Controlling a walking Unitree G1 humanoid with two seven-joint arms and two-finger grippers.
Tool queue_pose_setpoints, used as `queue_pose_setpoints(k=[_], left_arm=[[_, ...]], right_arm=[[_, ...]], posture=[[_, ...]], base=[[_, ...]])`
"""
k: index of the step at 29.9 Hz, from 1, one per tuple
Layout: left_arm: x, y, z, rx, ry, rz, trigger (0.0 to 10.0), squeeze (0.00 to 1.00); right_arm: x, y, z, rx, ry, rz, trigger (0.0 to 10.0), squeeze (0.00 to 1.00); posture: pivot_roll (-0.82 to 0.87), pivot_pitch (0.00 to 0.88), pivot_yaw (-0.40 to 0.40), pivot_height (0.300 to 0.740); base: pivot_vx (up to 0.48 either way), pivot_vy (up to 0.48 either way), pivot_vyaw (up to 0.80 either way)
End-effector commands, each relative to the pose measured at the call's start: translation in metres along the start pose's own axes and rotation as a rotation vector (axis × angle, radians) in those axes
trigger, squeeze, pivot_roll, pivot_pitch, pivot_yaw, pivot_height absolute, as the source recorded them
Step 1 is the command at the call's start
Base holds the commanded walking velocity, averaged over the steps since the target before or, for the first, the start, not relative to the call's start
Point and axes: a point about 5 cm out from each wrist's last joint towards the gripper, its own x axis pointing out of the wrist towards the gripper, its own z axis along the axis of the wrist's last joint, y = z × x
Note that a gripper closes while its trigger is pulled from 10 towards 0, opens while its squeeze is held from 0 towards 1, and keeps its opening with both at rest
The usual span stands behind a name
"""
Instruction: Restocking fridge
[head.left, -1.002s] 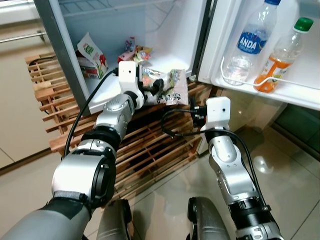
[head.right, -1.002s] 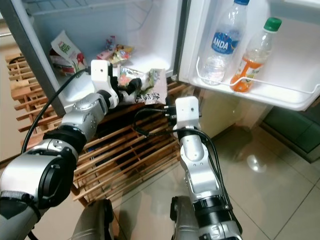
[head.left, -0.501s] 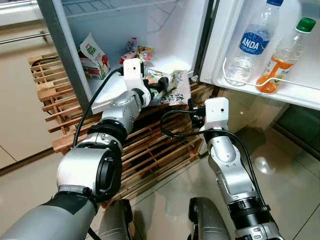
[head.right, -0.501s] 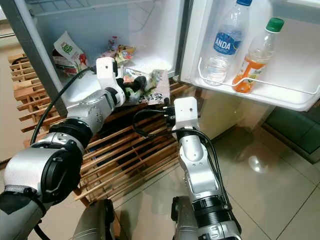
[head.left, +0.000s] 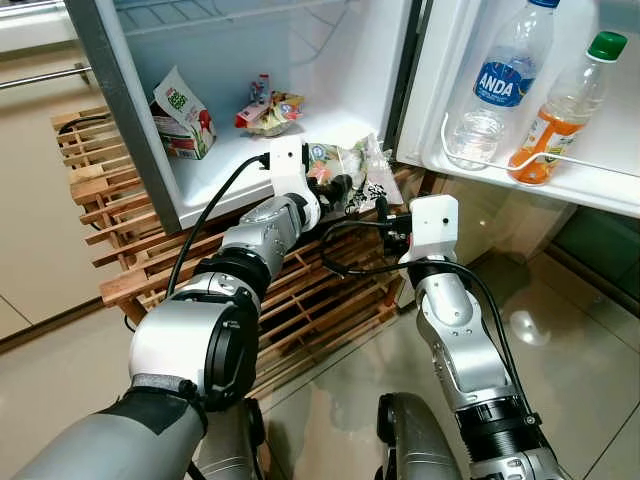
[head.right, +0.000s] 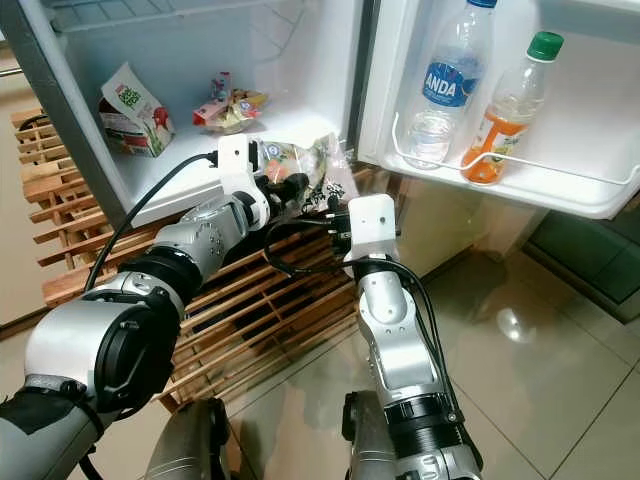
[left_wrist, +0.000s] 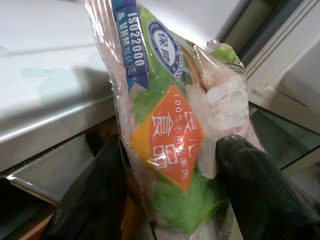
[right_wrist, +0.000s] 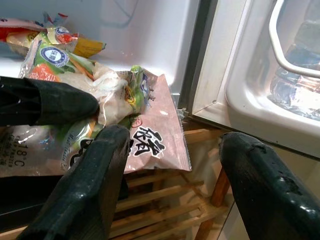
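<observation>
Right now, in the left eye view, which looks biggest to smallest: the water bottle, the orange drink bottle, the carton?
1. Water bottle
2. Orange drink bottle
3. Carton, though it sits farther back, so its look may mislead.

Two silver arms with black joint rings were seen, the left upper arm sleeved in grey. A white rectangular camera block was mounted on each wrist, with black cables looped from it along the forearm. The left gripper (head.left: 345, 190) and right gripper (right_wrist: 170, 175) were fitted with long, matte black, rounded fingers (left_wrist: 260, 190).
</observation>
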Motion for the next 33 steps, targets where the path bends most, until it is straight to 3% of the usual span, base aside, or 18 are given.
queue_pose_setpoints(k=[1, 8, 10, 20, 25, 30, 33], left_arm=[[-0.001, 0.003, -0.008, -0.022, 0.014, 0.012, 0.0, 0.00], [-0.001, 0.002, -0.003, -0.093, -0.034, -0.007, 0.0, 0.00], [0.000, -0.001, 0.001, -0.174, -0.060, -0.027, 0.0, 0.00], [0.001, -0.006, 0.016, -0.322, -0.129, -0.051, 0.0, 0.00], [-0.004, 0.007, 0.046, -0.472, -0.305, -0.009, 0.0, 0.00], [-0.009, 0.015, 0.065, -0.468, -0.404, 0.016, 0.0, 0.00], [-0.014, 0.021, 0.079, -0.418, -0.470, 0.066, 0.0, 0.00]], right_arm=[[-0.001, -0.001, 0.002, -0.005, 0.001, -0.003, 10.0, 0.00], [-0.003, -0.002, 0.000, -0.007, 0.006, -0.006, 10.0, 0.00], [-0.003, -0.003, -0.001, -0.010, 0.008, -0.006, 10.0, 0.00], [-0.003, -0.001, -0.001, -0.008, 0.012, -0.003, 10.0, 0.00], [-0.006, 0.000, -0.004, -0.005, 0.019, -0.005, 10.0, 0.00], [-0.007, 0.000, -0.004, -0.005, 0.023, -0.005, 10.0, 0.00], [-0.007, 0.000, -0.004, -0.005, 0.024, -0.004, 10.0, 0.00]], posture=[[-0.20, 0.000, 0.027, 0.596], [-0.20, 0.000, 0.030, 0.596], [-0.20, 0.000, 0.030, 0.596], [-0.21, 0.000, 0.036, 0.596], [-0.21, 0.000, 0.038, 0.596], [-0.21, 0.000, 0.037, 0.596], [-0.21, 0.000, 0.037, 0.596]], base=[[0.000, 0.000, 0.00], [0.000, 0.000, 0.00], [0.000, 0.000, 0.00], [0.000, 0.000, 0.00], [0.000, 0.000, 0.00], [0.000, 0.000, 0.00], [0.000, 0.000, 0.00]])
